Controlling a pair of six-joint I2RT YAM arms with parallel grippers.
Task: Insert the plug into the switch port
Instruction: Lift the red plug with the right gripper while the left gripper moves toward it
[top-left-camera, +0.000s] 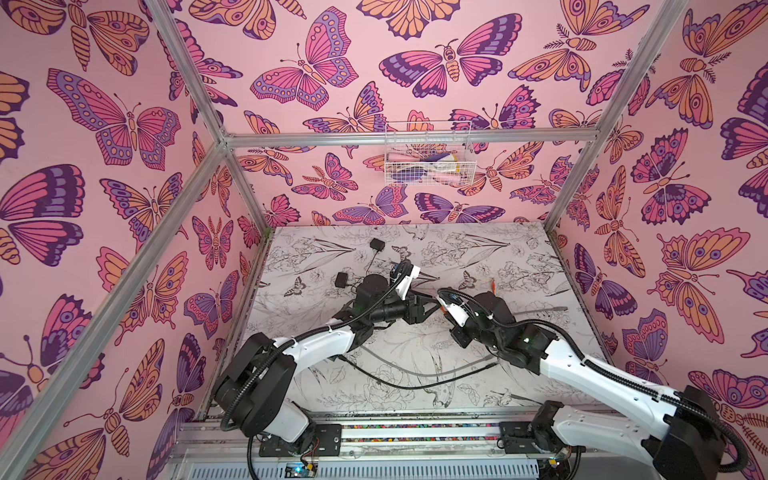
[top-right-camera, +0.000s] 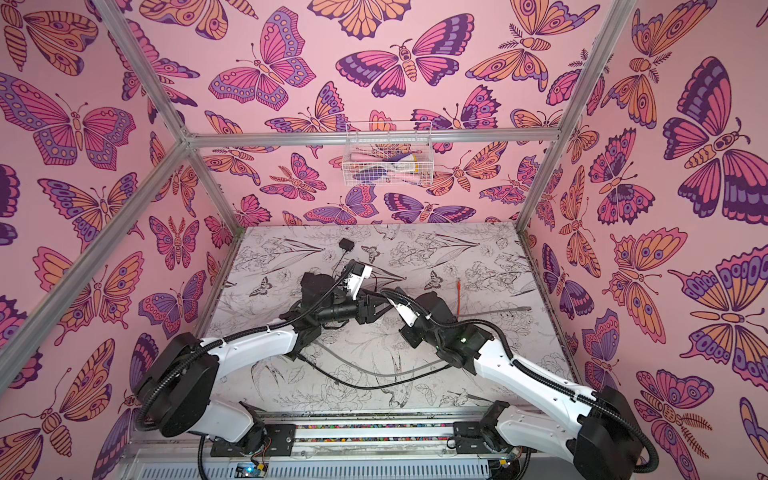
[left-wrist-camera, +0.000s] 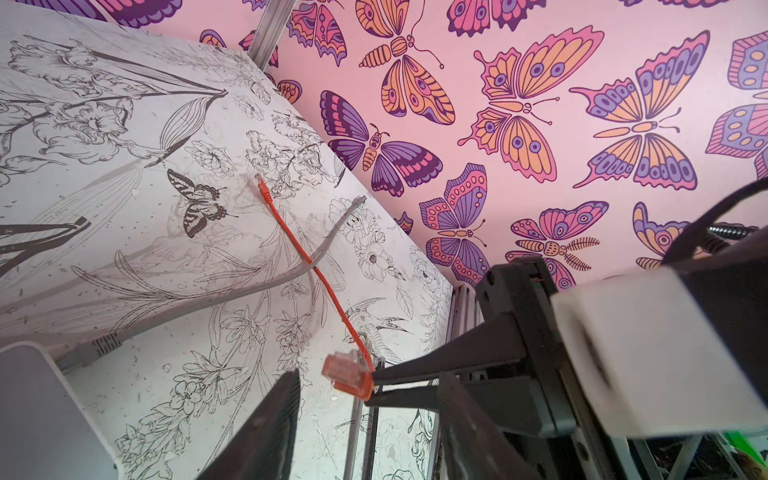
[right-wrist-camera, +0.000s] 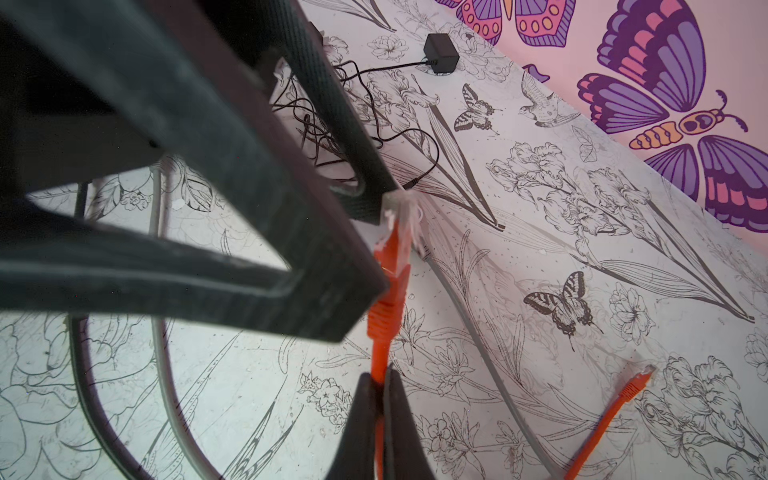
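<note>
Saw, in both top views, left gripper (top-left-camera: 428, 305) and right gripper (top-left-camera: 443, 308) tip to tip over the counter (top-left-camera: 519, 257); found, by left wrist, plug (left-wrist-camera: 348, 376) between half-spread left jaws, apart from the switch (left-wrist-camera: 41, 407); noted, by right wrist, right gripper pinched on the orange cable (right-wrist-camera: 380, 357) behind it, plug lengthwise in line, tip pointing away.

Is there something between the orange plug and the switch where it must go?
Probably yes. The right gripper holds the orange cable. In the left wrist view, one finger of the open left gripper stands between the orange plug and the switch. The port itself is not visible.
</note>
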